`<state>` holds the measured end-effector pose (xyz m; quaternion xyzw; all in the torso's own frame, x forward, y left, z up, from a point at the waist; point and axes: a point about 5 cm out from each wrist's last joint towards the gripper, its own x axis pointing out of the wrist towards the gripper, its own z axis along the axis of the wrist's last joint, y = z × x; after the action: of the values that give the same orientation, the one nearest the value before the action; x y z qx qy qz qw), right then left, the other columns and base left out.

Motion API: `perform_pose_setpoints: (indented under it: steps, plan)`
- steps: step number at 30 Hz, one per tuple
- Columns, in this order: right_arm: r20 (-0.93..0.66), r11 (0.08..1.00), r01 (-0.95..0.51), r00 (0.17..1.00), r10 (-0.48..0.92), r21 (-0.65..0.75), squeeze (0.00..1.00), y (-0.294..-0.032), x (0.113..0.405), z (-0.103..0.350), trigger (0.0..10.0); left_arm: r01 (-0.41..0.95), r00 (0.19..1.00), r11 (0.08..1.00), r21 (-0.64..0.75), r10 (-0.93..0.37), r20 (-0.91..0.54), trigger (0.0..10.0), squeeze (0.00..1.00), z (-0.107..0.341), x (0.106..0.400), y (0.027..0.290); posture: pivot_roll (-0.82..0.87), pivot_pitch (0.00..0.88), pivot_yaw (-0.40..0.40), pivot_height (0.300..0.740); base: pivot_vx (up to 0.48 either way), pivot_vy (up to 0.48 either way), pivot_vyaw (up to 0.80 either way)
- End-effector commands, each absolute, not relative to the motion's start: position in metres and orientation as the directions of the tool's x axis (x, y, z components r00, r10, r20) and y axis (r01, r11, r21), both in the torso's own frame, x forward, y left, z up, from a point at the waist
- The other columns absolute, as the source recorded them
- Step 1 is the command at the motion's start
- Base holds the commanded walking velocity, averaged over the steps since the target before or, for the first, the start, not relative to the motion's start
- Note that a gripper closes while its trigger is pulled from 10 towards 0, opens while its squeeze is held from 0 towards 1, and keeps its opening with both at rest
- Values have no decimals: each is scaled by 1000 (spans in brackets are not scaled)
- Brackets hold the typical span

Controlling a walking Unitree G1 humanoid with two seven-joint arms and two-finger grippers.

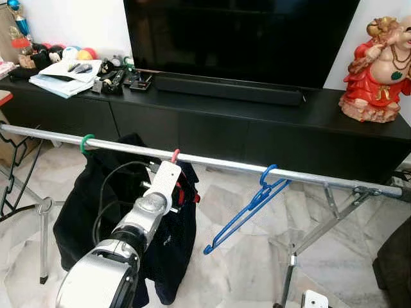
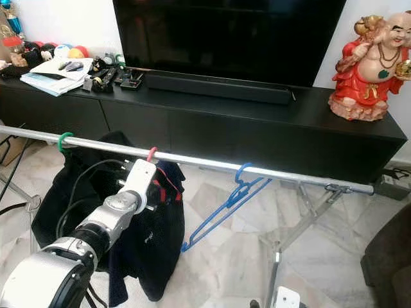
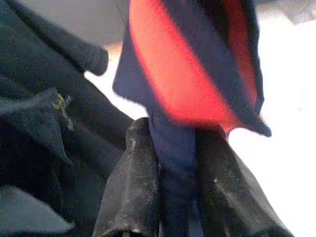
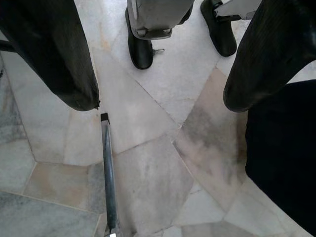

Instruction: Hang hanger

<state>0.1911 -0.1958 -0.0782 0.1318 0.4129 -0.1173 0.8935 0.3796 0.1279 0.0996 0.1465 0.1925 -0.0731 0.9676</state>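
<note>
Your left arm reaches up to the long silver metal rail (image 1: 218, 164) of the clothes rack, where a pink plastic hanger hook (image 1: 174, 155) sits over the bar carrying a dark navy garment with red lining (image 1: 173, 247); that hanger is on the rail, just above your wrist. Your left gripper (image 3: 175, 197) is clenched on a fold of the navy cloth, which runs down between the two black fingers (image 3: 129, 187) in the wrist view, with the red lining spread just beyond the tips. To the robot's left of the pink hook, a green plastic hanger hook (image 1: 85, 144) also rides the rail, with a black garment (image 1: 80, 212) hanging beneath it, touching the navy one. Further along to the right, an empty blue plastic hanger (image 1: 247, 208) hangs tilted from the bar, well apart from the clothes. Your right gripper (image 4: 160, 103) hangs low over the pale marble floor (image 4: 158, 163), its fingers spread wide with nothing between them, a silver rack leg (image 4: 108, 173) standing on the tiles below it. Behind the rail stands a long black television cabinet (image 1: 270, 122) bearing a large black screen (image 1: 244, 32) and a black soundbar (image 1: 228, 88), a red and gold laughing figurine (image 1: 379, 67) at the right end, and a stack of papers (image 1: 64, 76) with small clutter at the left end.
</note>
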Motion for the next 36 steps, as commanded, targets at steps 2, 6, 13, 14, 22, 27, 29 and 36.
perform_pose_setpoints:
  steps: [2, 6, 13, 14, 22, 27, 29, 36]
  plan:
    - [-776, 934, 327, 622, -100, 142, 0, -195, 189, -80, 10000, 188, 903, 949, 255, -64, -426, 10000, 1000, 91, 375, 133, 28, 62, -23, 740, 0, 0, 0]
    - [-776, 934, 327, 622, -100, 142, 0, -194, 189, -79, 10000, 185, 908, 952, 246, -70, -413, 10000, 1000, 92, 376, 133, 28, 62, -23, 740, 0, 0, 0]
    - [-776, 934, 328, 623, -100, 143, 0, -194, 190, -79, 10000, 174, 921, 956, 238, -72, -384, 10000, 1000, 96, 377, 135, 29, 63, -23, 740, 0, 0, 0]
    - [-776, 934, 328, 623, -100, 143, 0, -194, 190, -79, 10000, 171, 925, 957, 235, -74, -372, 10000, 1000, 98, 378, 135, 29, 63, -23, 740, 0, 0, 0]
    - [-777, 933, 330, 621, -102, 142, 0, -194, 189, -80, 10000, 145, 956, 969, 202, -84, -282, 10000, 1000, 110, 381, 148, 35, 69, -23, 740, 0, 0, 0]
    - [-778, 934, 327, 621, -98, 143, 0, -194, 188, -80, 10000, 209, 960, 956, 207, -160, -228, 10000, 1000, 110, 371, 149, 39, 69, -21, 740, 0, 0, 0]
    - [-779, 935, 326, 620, -98, 142, 0, -194, 188, -80, 10000, 222, 962, 952, 210, -179, -205, 10000, 1000, 110, 368, 150, 43, 71, -21, 740, 0, 0, 0]
    - [-781, 935, 325, 616, -99, 139, 0, -195, 187, -81, 10000, 215, 972, 954, 208, -189, -137, 10000, 1000, 115, 352, 159, 45, 70, -18, 740, 0, 0, 0]
